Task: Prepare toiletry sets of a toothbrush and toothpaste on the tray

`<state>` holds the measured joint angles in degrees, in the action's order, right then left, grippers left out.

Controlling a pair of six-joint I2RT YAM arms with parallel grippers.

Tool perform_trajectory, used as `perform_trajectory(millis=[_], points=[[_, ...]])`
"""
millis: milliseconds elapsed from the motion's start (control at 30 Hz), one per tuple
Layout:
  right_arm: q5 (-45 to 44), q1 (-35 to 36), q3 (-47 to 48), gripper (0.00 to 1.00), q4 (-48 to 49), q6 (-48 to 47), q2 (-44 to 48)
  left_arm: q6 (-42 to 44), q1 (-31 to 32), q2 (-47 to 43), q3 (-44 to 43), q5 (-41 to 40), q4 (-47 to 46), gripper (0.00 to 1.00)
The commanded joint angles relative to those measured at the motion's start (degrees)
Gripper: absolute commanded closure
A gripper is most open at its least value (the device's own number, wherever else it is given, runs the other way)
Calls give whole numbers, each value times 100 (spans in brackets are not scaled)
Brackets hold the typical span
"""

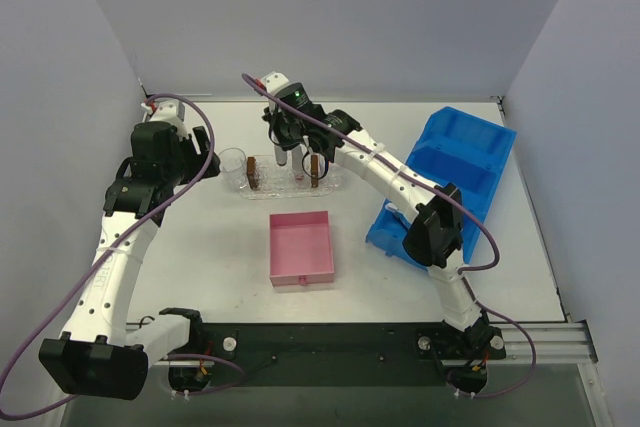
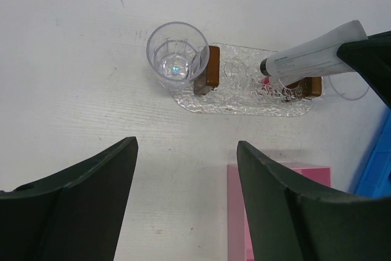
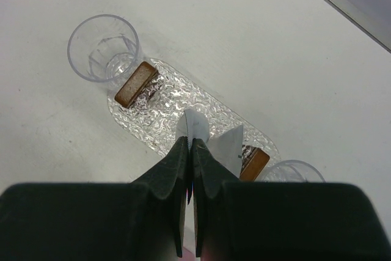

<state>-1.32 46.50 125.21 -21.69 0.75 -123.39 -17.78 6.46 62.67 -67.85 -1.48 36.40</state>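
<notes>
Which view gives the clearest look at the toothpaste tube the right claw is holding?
Left wrist: the toothpaste shows side-on, black cap toward the tray, its tail pinched in the right claw. Right wrist sees only its thin edge past the fingertips; top external shows a small pale sliver under the claw.

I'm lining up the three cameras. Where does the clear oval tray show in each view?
Top external: tray, centre, just beyond the pink box.
Left wrist: tray, upper middle, lying left to right.
Right wrist: tray, running diagonally through the centre.
Shared landmark: clear cup at the tray's left end in every view.
</notes>
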Motion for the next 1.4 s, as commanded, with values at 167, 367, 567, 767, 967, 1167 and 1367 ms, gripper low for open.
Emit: perform_trajectory(millis=[167, 367, 567, 767, 967, 1167, 1367], points=[[-70, 17, -5, 100, 209, -32, 413, -32, 22, -98, -17, 51, -256, 23], [0, -1, 21, 100, 209, -31, 351, -32, 13, -89, -26, 42, -256, 23], [36, -1, 21, 100, 201, -31, 290, -32, 22, -89, -26, 42, -256, 24], [71, -18, 21, 100, 209, -32, 246, -24, 22, -71, -35, 24, -248, 23], [80, -45, 30, 100, 209, -40, 176, -24, 13, -62, -35, 24, -248, 24], [88, -71, 13, 100, 209, -5, 140, -24, 13, -62, -35, 24, -248, 23], [123, -88, -23, 100, 209, 4, 114, -24, 13, -45, -26, 24, -248, 24]])
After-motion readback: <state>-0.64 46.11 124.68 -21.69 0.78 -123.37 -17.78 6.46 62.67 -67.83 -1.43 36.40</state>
